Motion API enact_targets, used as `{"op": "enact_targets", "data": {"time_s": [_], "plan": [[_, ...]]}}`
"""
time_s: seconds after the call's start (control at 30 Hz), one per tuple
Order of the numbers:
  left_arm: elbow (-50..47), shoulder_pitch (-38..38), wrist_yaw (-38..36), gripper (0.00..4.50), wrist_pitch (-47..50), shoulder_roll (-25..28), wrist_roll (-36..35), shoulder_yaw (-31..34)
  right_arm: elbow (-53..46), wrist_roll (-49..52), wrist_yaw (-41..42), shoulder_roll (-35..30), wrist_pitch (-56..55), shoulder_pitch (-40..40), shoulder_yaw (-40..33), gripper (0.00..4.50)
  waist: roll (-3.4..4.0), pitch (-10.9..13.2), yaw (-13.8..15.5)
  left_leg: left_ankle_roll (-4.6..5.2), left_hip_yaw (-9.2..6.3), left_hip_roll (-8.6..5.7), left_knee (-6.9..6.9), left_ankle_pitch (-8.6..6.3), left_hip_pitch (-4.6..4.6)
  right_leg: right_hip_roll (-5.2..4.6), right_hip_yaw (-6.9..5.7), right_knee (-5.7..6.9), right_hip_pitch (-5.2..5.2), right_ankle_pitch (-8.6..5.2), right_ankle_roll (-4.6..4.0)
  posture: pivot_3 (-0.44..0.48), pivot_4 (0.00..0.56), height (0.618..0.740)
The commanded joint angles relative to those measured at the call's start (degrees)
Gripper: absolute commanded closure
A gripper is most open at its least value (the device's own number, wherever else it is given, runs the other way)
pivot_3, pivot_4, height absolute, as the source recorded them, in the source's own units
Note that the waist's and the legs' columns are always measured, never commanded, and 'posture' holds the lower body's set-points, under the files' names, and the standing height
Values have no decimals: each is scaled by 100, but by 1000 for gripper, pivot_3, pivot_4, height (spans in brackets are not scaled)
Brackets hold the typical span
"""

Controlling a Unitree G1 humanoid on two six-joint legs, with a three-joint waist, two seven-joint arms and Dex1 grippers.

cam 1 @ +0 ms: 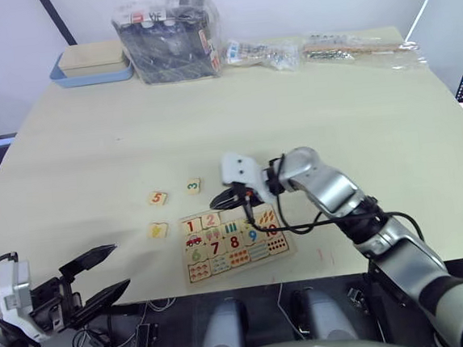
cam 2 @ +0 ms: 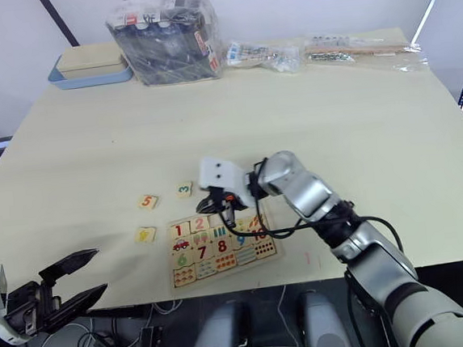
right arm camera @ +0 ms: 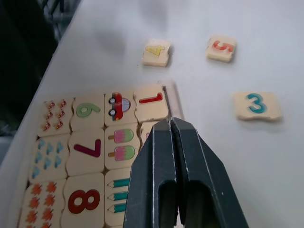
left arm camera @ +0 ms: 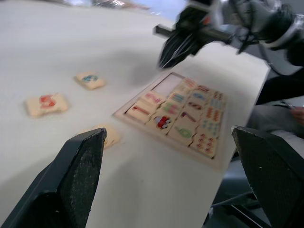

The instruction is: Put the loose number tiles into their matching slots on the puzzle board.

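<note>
With 1 and 2 seated in the puzzle board [cam 1: 236, 242], the right claw [right arm camera: 172, 124] hovers closed and empty over its top row, so next comes fetching tile 3 [right arm camera: 256, 105] from the bench [cam 1: 291, 111], while the left claw [cam 1: 102, 274] waits open

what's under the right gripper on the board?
The right gripper, fingers shut, hangs over the puzzle board's top row beside the seated 1 tile. It leaves the 2 tile's face in sight there.

The pale surface [cam 1: 307, 110] carries the puzzle board [cam 1: 236, 242] at its near edge, three loose tiles just left of it, the 5 tile [cam 1: 158, 198], the 3 tile [cam 1: 193, 186] and the 4 tile [cam 1: 158, 229], and along the far edge a blue tray [cam 1: 91, 70], a plastic-wrapped box [cam 1: 169, 34] and two clear bags [cam 1: 310, 50].
</note>
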Motion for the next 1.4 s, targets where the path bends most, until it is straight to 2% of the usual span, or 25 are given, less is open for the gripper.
{"op": "enact_targets", "data": {"time_s": [0.03, 0.13, 0.2, 0.23, 0.27, 0.33, 0.37, 0.5, 0.53, 0.63, 0.87, 1.4], "plan": [[-284, 77, 344, 0, 87, -56, 73, 234, -617, 739, 255, -326, 132, 316, -649, 4462, 3, 2, 0, 0, -1, 0, 0, 0, 2, 0, 0, 3, 1, 0, 0, 0, 150, 740], [-369, 122, 562, 0, 149, -114, 130, 271, -825, 1055, 408, -758, 90, 650, -1025, 4462, 2, 1, 3, -1, 1, 2, 4, 2, 11, 3, 2, 10, 4, -2, -3, 0, 150, 740], [-421, 160, 658, 0, 167, -151, 184, 269, -968, 1278, 474, -1049, 152, 914, -1288, 3974, 1, 1, 3, -2, 1, 3, 5, 3, 12, 4, 3, 9, 4, -4, -7, 0, 150, 740], [-437, 173, 692, 0, 167, -169, 207, 266, -1043, 1353, 524, -1178, 145, 1050, -1389, 3893, 0, 0, 8, -2, 0, 3, 5, 3, 12, 4, 3, 9, 4, -4, -7, 0, 150, 740], [-451, 189, 755, 0, 175, -195, 238, 260, -1145, 1402, 565, -1365, 83, 1280, -1542, 3370, -1, -1, 18, -2, 1, 3, 5, 3, 14, 4, 4, 9, 6, -4, -6, 0, 150, 740], [-474, 210, 861, 0, 157, -238, 308, 244, -1342, 1545, 598, -1678, -9, 1701, -1840, 2843, -5, -3, 32, -2, 5, 2, 5, 3, 13, 4, 7, 7, 6, -4, -6, 0, 150, 740], [-471, 204, 893, 0, 150, -259, 338, 234, -1422, 1630, 591, -1773, 4, 1857, -1963, 2421, -14, -8, 82, -2, 5, 2, 5, 3, 13, 4, 8, 6, 6, -4, -6, 0, 150, 740], [-468, 184, 1089, 0, 149, -354, 468, 187, -1768, 1909, 468, -2223, -230, 2793, -2702, 635, -22, -13, 143, -1, 11, 2, 5, 3, 9, 3, 10, -4, 7, -8, -10, 0, 150, 740], [-474, 184, 1118, 0, 145, -371, 487, 179, -1830, 1986, 453, -2291, -273, 3000, -2873, 72, -23, -14, 157, -1, 11, 3, 5, 3, 9, 4, 9, -4, 7, -10, -12, 0, 150, 740], [-441, 157, 1221, 0, 133, -416, 582, 140, -2096, 2198, 434, -2541, -436, 3772, -3460, 72, -27, -16, 186, -1, 12, 3, 6, 3, 11, 5, 10, -5, 11, -13, -15, 0, 150, 740], [-305, 72, 1420, 0, 122, -499, 693, 134, -2112, 2390, 182, -2643, -713, 4633, -4246, 72, -31, -19, 182, 0, 31, 9, 10, 4, 27, 10, 28, -3, 17, -20, -9, 0, 150, 740], [-154, -28, 1458, 0, -87, -664, 898, 80, -1817, 2399, 9, -2642, -1130, 4923, -4274, 72, -32, -20, 228, 0, 41, 9, 11, 4, 30, 11, 38, -3, 17, -15, -16, 0, 150, 740]]}}
